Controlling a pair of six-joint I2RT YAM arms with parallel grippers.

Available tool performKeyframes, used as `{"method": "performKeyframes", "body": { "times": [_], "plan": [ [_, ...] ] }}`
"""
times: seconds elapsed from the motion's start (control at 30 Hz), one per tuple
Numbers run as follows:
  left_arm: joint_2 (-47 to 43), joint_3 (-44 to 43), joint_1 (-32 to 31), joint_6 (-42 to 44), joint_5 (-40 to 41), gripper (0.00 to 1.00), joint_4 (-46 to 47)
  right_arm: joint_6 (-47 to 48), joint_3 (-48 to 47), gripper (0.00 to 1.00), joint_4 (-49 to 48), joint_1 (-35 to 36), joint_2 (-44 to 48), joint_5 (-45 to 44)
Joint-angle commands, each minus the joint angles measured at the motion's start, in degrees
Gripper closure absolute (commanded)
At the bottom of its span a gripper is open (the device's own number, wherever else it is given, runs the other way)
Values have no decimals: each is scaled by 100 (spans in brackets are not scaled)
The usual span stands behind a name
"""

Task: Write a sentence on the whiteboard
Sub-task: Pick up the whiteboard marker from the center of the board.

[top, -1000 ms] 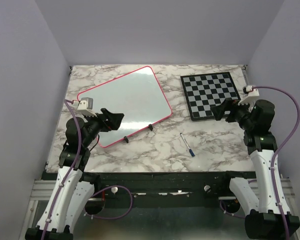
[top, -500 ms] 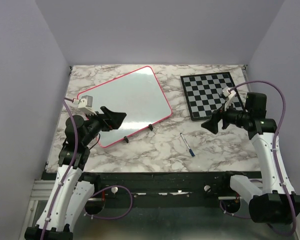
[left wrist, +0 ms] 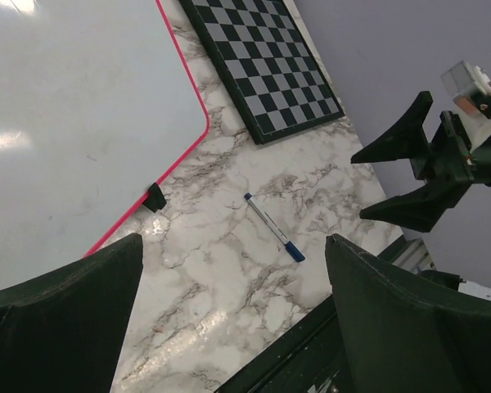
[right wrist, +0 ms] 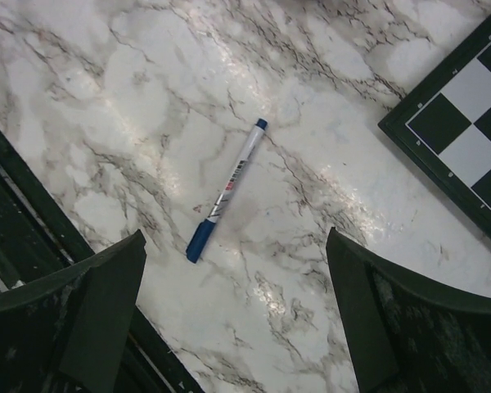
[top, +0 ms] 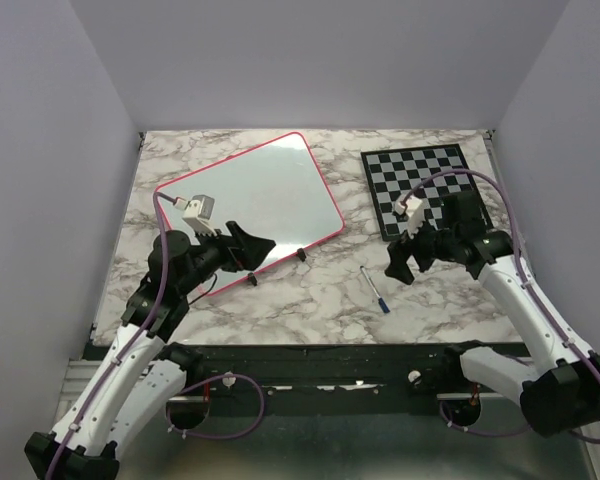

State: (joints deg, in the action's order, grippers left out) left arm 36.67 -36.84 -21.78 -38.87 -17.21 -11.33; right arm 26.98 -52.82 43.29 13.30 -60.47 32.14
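Note:
The whiteboard (top: 250, 205) lies at the table's left, white with a pink-red rim and black clips; its surface is blank and no sentence shows on it. It also shows in the left wrist view (left wrist: 74, 123). A white marker with a blue cap (top: 374, 290) lies on the marble between the arms, seen too in the left wrist view (left wrist: 274, 227) and the right wrist view (right wrist: 227, 190). My left gripper (top: 255, 250) is open and empty over the whiteboard's near edge. My right gripper (top: 400, 264) is open and empty just right of and above the marker.
A grey-and-black chessboard (top: 420, 190) lies at the back right, its corner in the right wrist view (right wrist: 466, 131). The black table rail (top: 330, 355) runs along the near edge. Marble table (top: 310, 300) surrounds the marker.
My right gripper has swung left and down from the chessboard's edge to beside the marker. My left gripper has moved right along the whiteboard's near edge. The marker and board have not moved.

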Motion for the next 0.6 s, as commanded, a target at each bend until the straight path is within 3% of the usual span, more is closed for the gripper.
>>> {"method": "performKeyframes", "body": {
  "times": [0.0,0.2,0.57],
  "plan": [
    [-168,194,-326,-103,455,1,-89,-123,175,1,-241,243,-175,-1269],
    [-28,406,-678,-200,719,1,131,-237,290,11,-294,743,-817,-1773],
    [-229,801,-924,-323,1001,1,263,-773,-378,31,-532,1684,-2600,-2335]
  ]
}}
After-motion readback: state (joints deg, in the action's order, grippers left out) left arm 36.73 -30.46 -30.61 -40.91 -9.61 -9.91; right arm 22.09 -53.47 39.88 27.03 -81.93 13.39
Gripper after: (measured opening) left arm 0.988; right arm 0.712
